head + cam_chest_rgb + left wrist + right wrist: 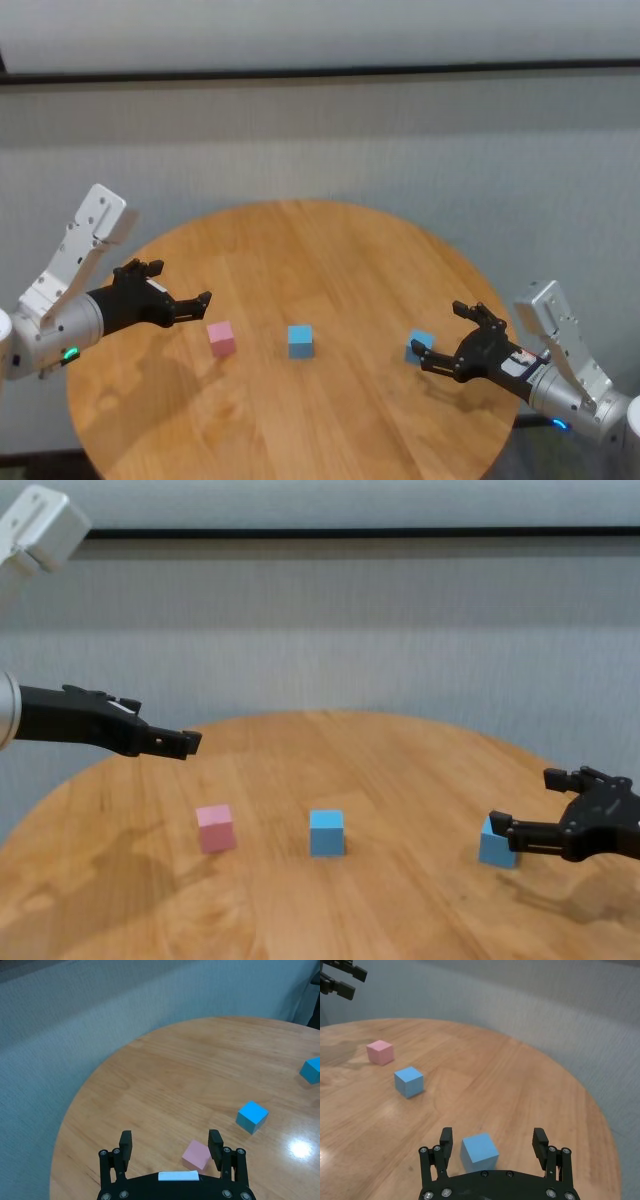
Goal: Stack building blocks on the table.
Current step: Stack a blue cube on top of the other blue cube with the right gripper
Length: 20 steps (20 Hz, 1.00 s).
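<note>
Blocks are sitting apart in a row on the table [330, 250], nothing stacked. I'm lowering the open right gripper [492, 1147] around the right blue block [479, 1152], centring it before closing. Left gripper [170, 1146] is hovering open above the pink block [196, 1154]; middle blue block [300, 341] is waiting.

Three building blocks [300, 341] sit apart in a row on the table [330, 250].

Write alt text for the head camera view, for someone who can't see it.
Three separate cubes sit in a row on a round wooden table: pink cube, middle blue cube, right blue cube. The open left end effector and open right end effector flank them.
</note>
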Each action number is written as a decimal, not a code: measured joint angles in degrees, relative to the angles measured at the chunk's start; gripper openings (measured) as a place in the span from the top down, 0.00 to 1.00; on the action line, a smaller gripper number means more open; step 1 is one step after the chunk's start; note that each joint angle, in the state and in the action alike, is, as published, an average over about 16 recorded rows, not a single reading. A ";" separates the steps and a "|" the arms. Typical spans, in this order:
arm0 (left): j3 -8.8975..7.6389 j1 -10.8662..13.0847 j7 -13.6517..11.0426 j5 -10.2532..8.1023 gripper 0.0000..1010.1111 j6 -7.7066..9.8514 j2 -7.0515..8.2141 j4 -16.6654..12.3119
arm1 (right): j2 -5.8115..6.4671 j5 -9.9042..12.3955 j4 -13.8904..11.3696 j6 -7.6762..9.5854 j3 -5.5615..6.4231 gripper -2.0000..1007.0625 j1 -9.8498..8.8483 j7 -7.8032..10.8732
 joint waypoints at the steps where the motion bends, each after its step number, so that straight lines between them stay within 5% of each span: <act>1: 0.00 0.00 0.00 0.00 0.01 0.00 0.00 0.00 | -0.18 -0.12 0.18 0.11 0.04 0.00 0.06 0.04; 20: 0.00 0.00 0.00 -0.01 0.01 0.00 0.00 0.00 | -2.74 -2.55 2.83 2.84 0.95 0.00 1.37 0.34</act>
